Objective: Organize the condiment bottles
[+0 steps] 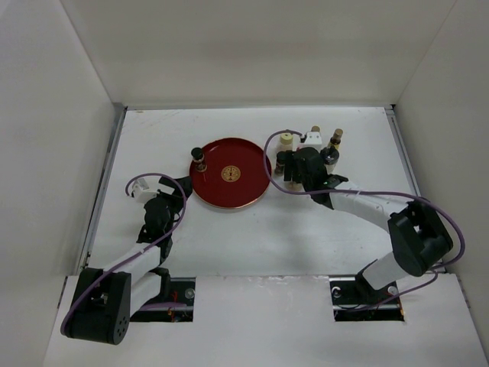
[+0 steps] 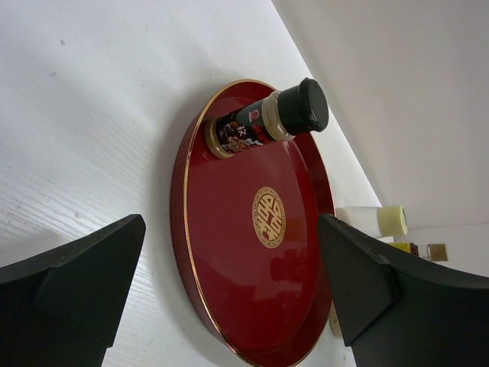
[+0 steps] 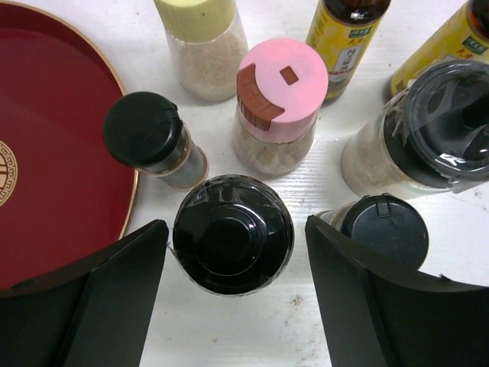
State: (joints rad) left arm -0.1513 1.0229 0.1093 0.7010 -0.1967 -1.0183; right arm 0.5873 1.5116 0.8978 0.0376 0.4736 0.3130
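Note:
One dark bottle with a black cap (image 1: 199,157) stands on the left rim of the round red tray (image 1: 248,187); it also shows in the left wrist view (image 2: 267,118). The other bottles cluster right of the tray. My right gripper (image 3: 235,264) is open, its jaws on either side of a black-capped bottle (image 3: 233,233). Around it are a pink-capped jar (image 3: 281,88), a cream-capped bottle (image 3: 200,30), a small black-capped bottle (image 3: 145,134), two amber bottles (image 3: 348,30) and two more black-capped jars (image 3: 386,229). My left gripper (image 2: 229,298) is open and empty at the tray's left edge.
The tray (image 2: 229,191) has a gold emblem (image 2: 269,217) in its middle. White walls close in the table on three sides. The right arm's purple cable (image 1: 269,157) loops over the tray's right rim. The small white block at the bottle cluster is my right wrist camera.

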